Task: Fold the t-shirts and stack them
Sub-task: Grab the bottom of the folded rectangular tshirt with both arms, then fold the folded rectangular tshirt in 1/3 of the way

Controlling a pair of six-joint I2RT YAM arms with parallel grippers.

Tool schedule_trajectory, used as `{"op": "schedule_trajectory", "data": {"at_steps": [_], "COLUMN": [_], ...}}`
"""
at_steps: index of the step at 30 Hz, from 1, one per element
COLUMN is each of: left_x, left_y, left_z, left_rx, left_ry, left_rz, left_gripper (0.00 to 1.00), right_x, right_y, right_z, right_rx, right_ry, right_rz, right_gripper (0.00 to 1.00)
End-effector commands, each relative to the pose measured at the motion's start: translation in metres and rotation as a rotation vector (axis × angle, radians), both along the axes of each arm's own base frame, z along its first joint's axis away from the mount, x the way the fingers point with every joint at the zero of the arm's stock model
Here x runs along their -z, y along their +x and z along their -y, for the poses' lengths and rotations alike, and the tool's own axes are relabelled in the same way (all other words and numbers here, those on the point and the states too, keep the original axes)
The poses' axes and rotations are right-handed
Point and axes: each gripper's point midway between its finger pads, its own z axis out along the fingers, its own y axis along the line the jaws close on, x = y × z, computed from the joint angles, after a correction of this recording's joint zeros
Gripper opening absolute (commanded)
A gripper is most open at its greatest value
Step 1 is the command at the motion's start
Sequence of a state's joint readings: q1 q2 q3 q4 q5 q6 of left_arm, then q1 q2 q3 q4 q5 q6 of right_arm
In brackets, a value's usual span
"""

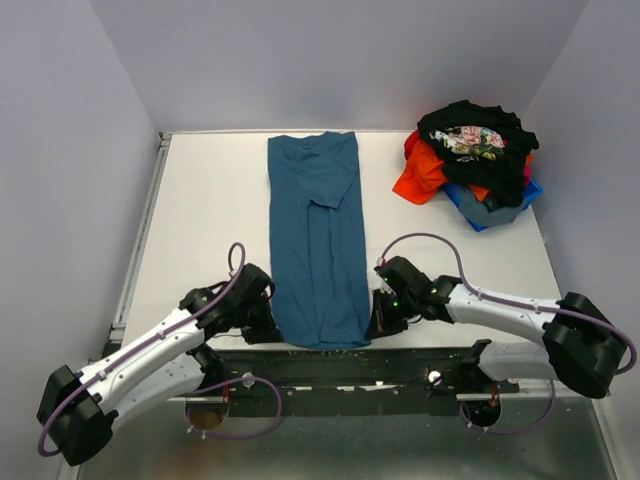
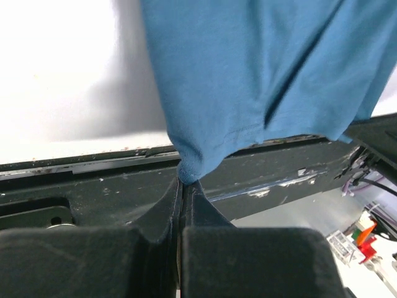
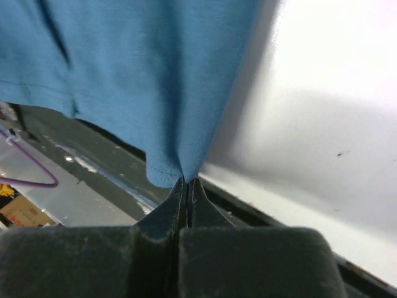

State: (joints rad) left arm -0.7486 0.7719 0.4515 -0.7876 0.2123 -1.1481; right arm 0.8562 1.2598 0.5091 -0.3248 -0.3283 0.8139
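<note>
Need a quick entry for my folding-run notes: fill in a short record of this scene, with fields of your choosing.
Shirt in work: teal shirt, lying lengthwise mid-table, folded to a narrow strip
Its near hem: at the near edge of the table
Left gripper: shut on the hem's left corner
Right gripper: shut on the hem's right corner
Waiting pile: far right corner, crumpled
Pile, top: black printed shirt
Pile, beneath: orange shirt, blue shirt
Folded stack: none visible

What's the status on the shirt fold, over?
Left claw shut on teal shirt, near-left corner. Right claw shut on near-right corner. Shirt pile far right; nothing in the way.
</note>
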Motion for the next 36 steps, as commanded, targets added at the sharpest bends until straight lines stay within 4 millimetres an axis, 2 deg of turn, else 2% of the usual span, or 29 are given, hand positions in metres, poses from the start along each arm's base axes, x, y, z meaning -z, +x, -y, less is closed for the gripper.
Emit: {"op": "schedule_trajectory", "data": {"at_steps": [1, 5, 7, 10, 15, 17, 20, 25, 36], "left_x": [-0.034, -0.067, -0.079, -0.087, -0.092, -0.098, -0.094, -0.085, -0.059], "left_y": [0.039, 0.082, 0.113, 0.159, 0.23, 0.258, 0.29, 0.324, 0.363], "left_z": [0.003, 0.01, 0.01, 0.005, -0.014, -0.02, -0.024, -0.028, -0.027], "left_rx": [0.024, 0.032, -0.008, -0.084, -0.181, -0.218, -0.26, -0.279, -0.308], "left_ry": [0.082, 0.125, 0.13, 0.118, 0.225, 0.283, 0.324, 0.36, 0.284], "left_rz": [0.149, 0.272, 0.343, 0.399, 0.498, 0.545, 0.565, 0.543, 0.483], "left_gripper": [0.0, 0.0, 0.0, 0.0, 0.0, 0.0, 0.0, 0.0, 0.0], "right_x": [-0.049, -0.079, -0.09, -0.104, -0.109, -0.102, -0.096, -0.09, -0.076], "right_y": [0.025, 0.063, 0.087, 0.122, 0.183, 0.205, 0.229, 0.265, 0.312], "right_z": [-0.01, -0.003, -0.001, -0.005, -0.009, -0.009, -0.013, -0.014, -0.01], "right_rx": [0.004, 0.056, 0.083, 0.104, 0.157, 0.175, 0.182, 0.206, 0.239], "right_ry": [0.045, 0.069, 0.076, 0.095, 0.056, 0.026, 0.015, -0.03, -0.048], "right_rz": [0.114, 0.19, 0.219, 0.239, 0.255, 0.241, 0.222, 0.228, 0.208], "right_gripper": [0.0, 0.01, 0.01, 0.01, 0.01, 0.01, 0.01, 0.01, 0.01]}}
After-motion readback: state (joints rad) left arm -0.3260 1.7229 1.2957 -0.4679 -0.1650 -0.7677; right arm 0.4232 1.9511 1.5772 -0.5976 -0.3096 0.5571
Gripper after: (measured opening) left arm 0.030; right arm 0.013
